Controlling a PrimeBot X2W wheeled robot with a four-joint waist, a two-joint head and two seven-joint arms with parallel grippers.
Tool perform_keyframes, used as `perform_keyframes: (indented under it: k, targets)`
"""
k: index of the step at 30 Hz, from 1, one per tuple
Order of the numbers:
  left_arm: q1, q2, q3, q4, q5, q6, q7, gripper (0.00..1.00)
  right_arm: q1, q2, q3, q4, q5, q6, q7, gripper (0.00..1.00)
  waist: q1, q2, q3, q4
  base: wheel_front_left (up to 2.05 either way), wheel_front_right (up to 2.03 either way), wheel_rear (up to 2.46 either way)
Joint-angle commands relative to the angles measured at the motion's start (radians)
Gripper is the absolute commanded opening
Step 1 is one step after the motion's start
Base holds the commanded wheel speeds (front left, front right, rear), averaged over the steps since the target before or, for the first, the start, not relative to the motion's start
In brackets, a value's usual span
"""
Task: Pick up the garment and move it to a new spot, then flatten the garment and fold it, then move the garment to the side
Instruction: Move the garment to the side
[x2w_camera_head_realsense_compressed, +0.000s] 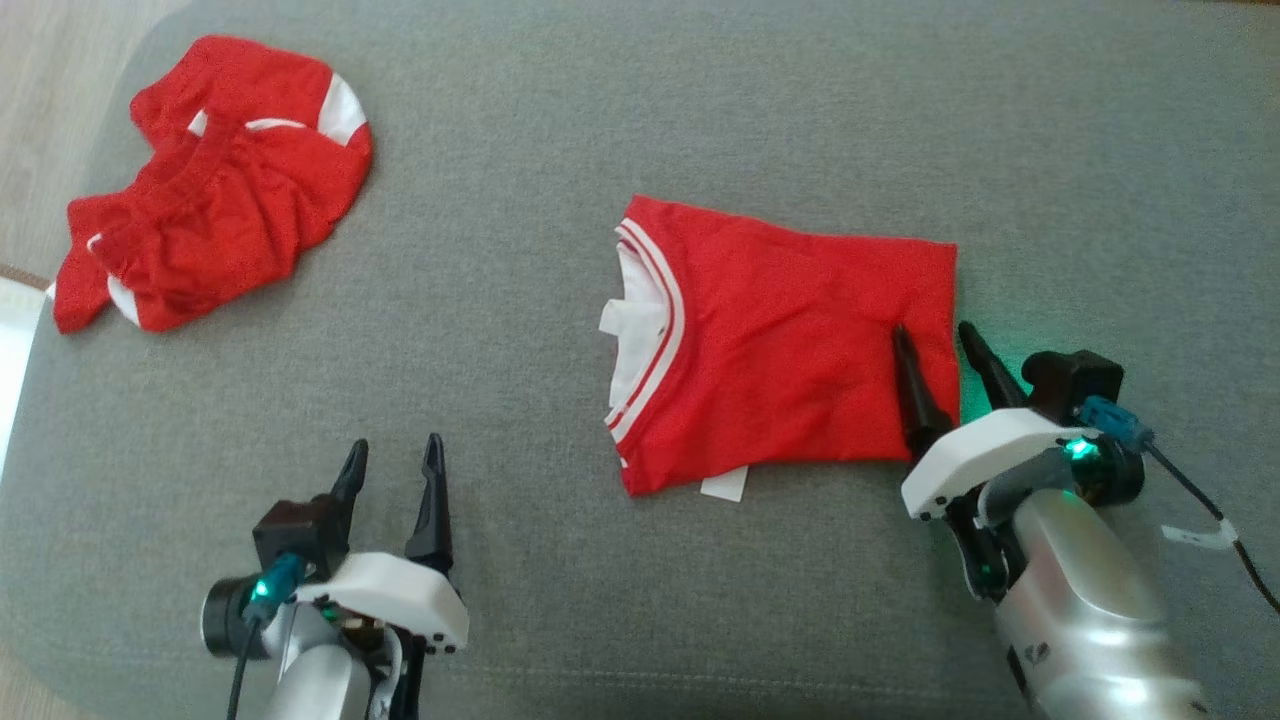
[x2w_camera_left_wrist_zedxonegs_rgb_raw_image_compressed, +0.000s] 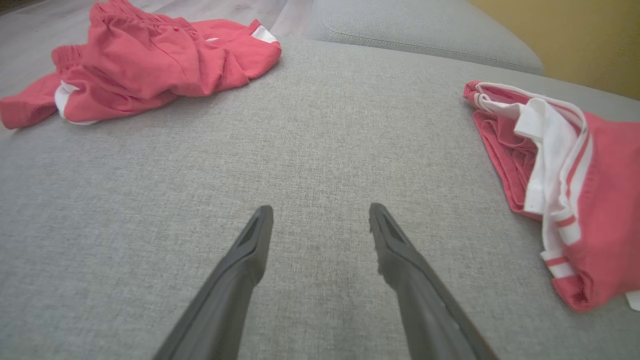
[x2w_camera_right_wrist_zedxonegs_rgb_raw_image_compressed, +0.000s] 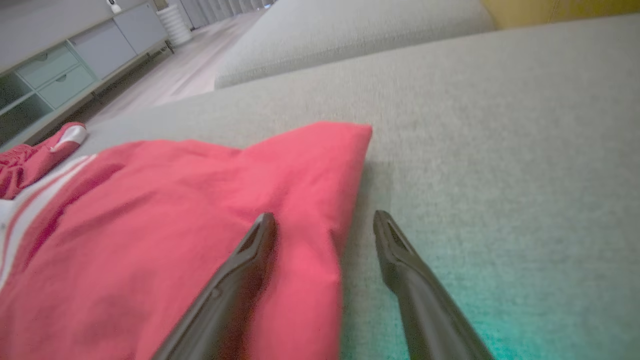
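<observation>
One folded garment (x2w_camera_head_realsense_compressed: 790, 350) on couch (x2w_camera_head_realsense_compressed: 600, 120); R gripper (x2w_camera_head_realsense_compressed: 932, 328) open, astride its edge

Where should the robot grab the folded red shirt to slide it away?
Probably the straight right edge of the folded red shirt, approached from the right. The right gripper has open jaws straddling that edge, one finger over cloth, one over the grey sofa cushion.

The white tag (x2w_camera_head_realsense_compressed: 723, 487) under the folded garment (x2w_camera_head_realsense_compressed: 800, 350) shows nothing legible.

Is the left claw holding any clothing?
No, the left gripper stands open above the bare grey cushion, touching no cloth.
</observation>
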Motion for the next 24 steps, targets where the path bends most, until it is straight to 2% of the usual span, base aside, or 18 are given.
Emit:
perform_keyframes:
  k: [1, 2, 3, 4, 8, 11, 15, 16, 17, 24]
  targets:
    - [-0.042, 0.008, 0.029, -0.029, 0.000, -0.002, -0.012, 1.00, -0.024, 0.005, 0.027, -0.003, 0.010, 0.004, 0.005, 1.00, 0.0000, 0.0000, 0.011, 0.010, 0.00, 0.00, 0.00]
    - [-0.044, 0.008, 0.029, -0.028, -0.001, -0.002, -0.012, 1.00, -0.029, 0.005, 0.030, 0.018, 0.015, 0.004, 0.014, 0.74, 0.0000, 0.0000, 0.013, 0.012, 0.00, 0.00, 0.00]
    - [-0.045, 0.008, 0.029, -0.028, -0.003, -0.002, -0.012, 1.00, -0.033, 0.005, 0.034, 0.036, 0.020, 0.004, 0.021, 0.31, 0.0000, 0.0000, 0.014, 0.013, 0.00, 0.00, 0.00]
    - [-0.045, 0.008, 0.029, -0.028, -0.004, -0.001, -0.012, 1.00, -0.036, 0.005, 0.043, 0.048, 0.029, 0.004, 0.024, 0.00, 0.0000, 0.0000, 0.016, 0.012, 0.00, 0.00, 0.00]
    - [-0.045, 0.008, 0.030, -0.026, -0.004, -0.002, -0.012, 1.00, -0.047, 0.005, 0.077, 0.071, 0.069, 0.004, 0.011, 0.00, 0.0000, 0.0000, 0.013, -0.016, 0.00, 0.00, 0.00]
    - [-0.046, 0.008, 0.030, -0.026, 0.003, -0.006, -0.012, 1.00, -0.062, 0.005, 0.090, 0.074, 0.087, 0.004, -0.007, 0.00, 0.0000, 0.0000, 0.008, -0.072, 0.00, 0.00, 0.00]
    - [-0.059, 0.008, 0.029, -0.025, 0.017, -0.015, -0.012, 1.00, -0.075, 0.005, 0.110, 0.068, 0.111, 0.004, -0.023, 0.00, 0.0000, 0.0000, 0.004, -0.188, 0.00, 0.00, 0.00]
    - [-0.069, 0.008, 0.025, -0.024, 0.027, -0.021, -0.012, 1.00, -0.076, 0.005, 0.122, 0.064, 0.123, 0.004, -0.028, 0.00, 0.0000, 0.0000, 0.003, -0.250, 0.00, 0.00, 0.00]
    - [-0.075, 0.008, 0.024, -0.022, 0.032, -0.024, -0.012, 1.00, -0.076, 0.005, 0.127, 0.061, 0.129, 0.004, -0.030, 0.00, 0.0000, 0.0000, 0.003, -0.282, 0.00, 0.00, 0.00]
    - [-0.098, 0.008, 0.028, -0.009, 0.062, -0.040, -0.012, 1.00, -0.059, 0.005, 0.161, 0.036, 0.172, 0.004, -0.038, 0.00, 0.0000, 0.0000, 0.009, -0.476, 0.00, 0.00, 0.00]
